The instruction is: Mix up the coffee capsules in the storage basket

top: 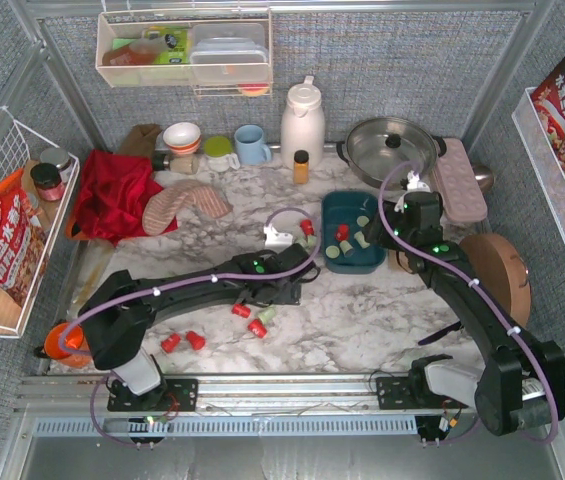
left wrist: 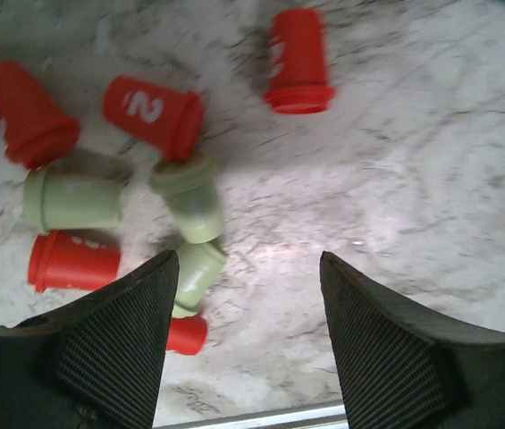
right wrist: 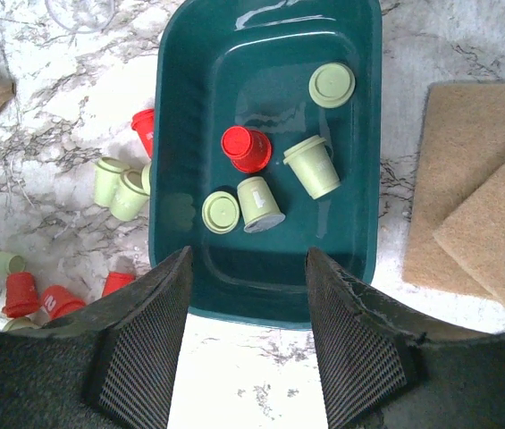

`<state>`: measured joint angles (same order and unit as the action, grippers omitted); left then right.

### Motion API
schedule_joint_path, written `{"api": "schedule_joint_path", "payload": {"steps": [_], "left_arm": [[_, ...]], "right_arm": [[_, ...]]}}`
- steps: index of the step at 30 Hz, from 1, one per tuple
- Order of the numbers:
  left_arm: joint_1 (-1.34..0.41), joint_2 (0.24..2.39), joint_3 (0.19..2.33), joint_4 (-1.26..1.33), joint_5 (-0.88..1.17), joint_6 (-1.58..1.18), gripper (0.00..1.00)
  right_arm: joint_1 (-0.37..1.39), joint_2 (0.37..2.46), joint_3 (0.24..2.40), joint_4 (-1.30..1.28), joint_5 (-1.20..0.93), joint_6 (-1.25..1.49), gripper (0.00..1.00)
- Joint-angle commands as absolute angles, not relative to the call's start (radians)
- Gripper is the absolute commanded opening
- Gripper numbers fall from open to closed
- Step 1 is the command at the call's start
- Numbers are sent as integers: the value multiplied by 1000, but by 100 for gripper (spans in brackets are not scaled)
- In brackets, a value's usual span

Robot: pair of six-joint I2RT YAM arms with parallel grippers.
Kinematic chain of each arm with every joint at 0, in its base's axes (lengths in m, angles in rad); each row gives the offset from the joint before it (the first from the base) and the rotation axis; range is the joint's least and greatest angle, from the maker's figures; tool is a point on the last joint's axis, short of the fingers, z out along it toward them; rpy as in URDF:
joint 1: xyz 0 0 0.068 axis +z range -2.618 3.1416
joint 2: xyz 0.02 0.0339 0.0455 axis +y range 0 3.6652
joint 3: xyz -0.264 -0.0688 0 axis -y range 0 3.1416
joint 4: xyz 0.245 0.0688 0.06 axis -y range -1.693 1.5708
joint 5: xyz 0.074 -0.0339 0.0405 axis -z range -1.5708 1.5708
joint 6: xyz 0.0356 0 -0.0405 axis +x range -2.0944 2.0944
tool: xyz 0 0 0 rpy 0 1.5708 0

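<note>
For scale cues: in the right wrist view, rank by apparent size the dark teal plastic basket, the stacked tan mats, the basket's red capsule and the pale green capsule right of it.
1. Dark teal plastic basket
2. Stacked tan mats, partly out of frame
3. Red capsule and pale green capsule: look alike, unranked

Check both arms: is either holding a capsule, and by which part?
Nothing is held. The left gripper stands open, fingers empty, over loose capsules on the table; the right gripper hangs open and empty above the storage basket.
</note>
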<state>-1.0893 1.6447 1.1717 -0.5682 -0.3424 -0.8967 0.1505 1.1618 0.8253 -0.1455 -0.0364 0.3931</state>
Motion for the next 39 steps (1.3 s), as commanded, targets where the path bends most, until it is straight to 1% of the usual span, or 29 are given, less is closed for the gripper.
{"api": "schedule_joint_path", "payload": {"steps": [1,5,12,21,23,28,31,33,39], "left_arm": [[-1092,1651,1122,-633,-397,-982,72],[-1092,1648,1092,-597,-428,-986,70],[-1087,1728,1111,-533,-470,-984,68],[-1064,1790,1099,-488,-514,-973,60],[-1062,1804,1098,-485,-513,-970,57],[-1061,1812,1075,-464,-493,-963,43],[-1062,1803,1075,-448,-471,-942,36],[-1064,1793,1098,-446,-462,-921,34],[-1074,1750,1261,-435,-443,-799,34]], "right_arm": [[150,1157,839,-123,-53,400,58],[150,1159,838,-120,-58,403,58],[150,1163,839,-120,-71,407,58],[150,1165,838,-115,-78,408,58],[150,1166,841,-117,-78,408,58],[150,1162,839,-115,-75,406,58],[150,1166,839,-115,-77,407,58],[151,1167,839,-116,-77,407,58],[150,1162,840,-121,-69,403,58]]}}
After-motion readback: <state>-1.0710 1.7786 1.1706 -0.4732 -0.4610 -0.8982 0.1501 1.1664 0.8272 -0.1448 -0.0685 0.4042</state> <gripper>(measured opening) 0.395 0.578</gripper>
